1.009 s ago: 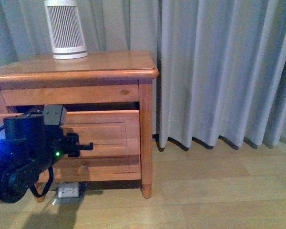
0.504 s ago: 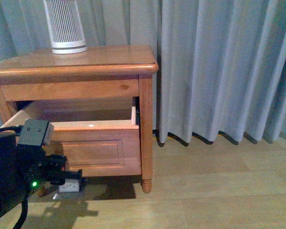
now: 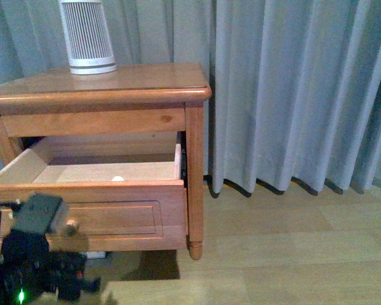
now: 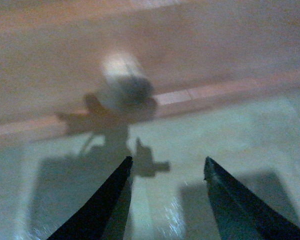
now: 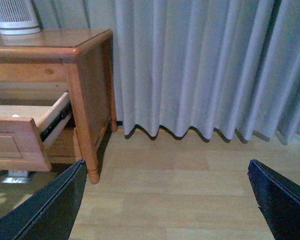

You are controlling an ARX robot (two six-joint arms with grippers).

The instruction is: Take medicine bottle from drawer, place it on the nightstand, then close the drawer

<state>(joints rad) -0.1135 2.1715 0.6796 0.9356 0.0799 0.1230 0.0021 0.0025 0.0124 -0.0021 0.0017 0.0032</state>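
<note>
Our left end effector [image 4: 167, 165] has its two dark fingers parted with nothing between them, and it sits low in front of the drawer [image 3: 114, 216]. Our right end effector [image 5: 166, 165] is spread wide and empty, off to the drawer's right. The drawer stands open, pale inside. The medicine bottle [image 3: 117, 179] is in it, just behind the drawer's front wall, and we see only a tiny white round top. Above the drawer, the nightstand [image 3: 193, 159] carries a ribbed white-and-grey device [image 3: 87, 35] on its worktop [image 3: 146, 79].

Ribbed device [image 3: 86, 35], grey curtain [image 3: 292, 89]
</note>
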